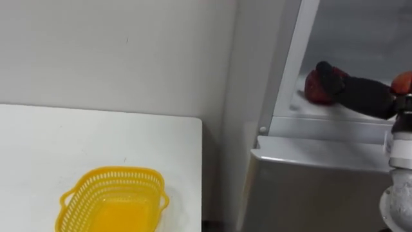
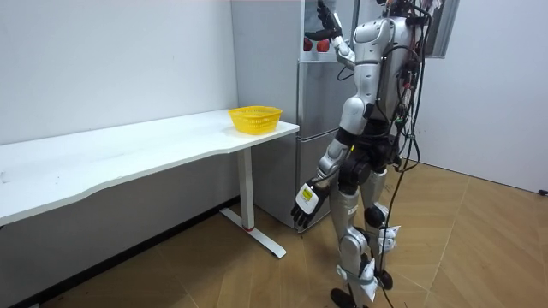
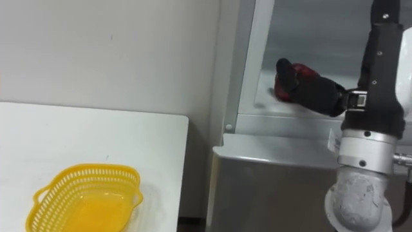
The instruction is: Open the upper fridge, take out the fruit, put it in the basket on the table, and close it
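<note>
R hand (image 1: 351, 91) is inside the upper fridge (image 1: 322, 171) compartment, black fingers (image 1: 326, 75) curled over a red fruit (image 1: 311, 90) that sits on the shelf; grip is not closed on it. Second reddish item (image 1: 403, 82) is on the same shelf, just beside the wrist. L hand (image 2: 306, 202) hangs at the robot's side, fingers relaxed. Yellow basket (image 1: 109, 173) is on the white table (image 1: 64, 138), well apart from the fridge. Robot stands facing the fridge.
</note>
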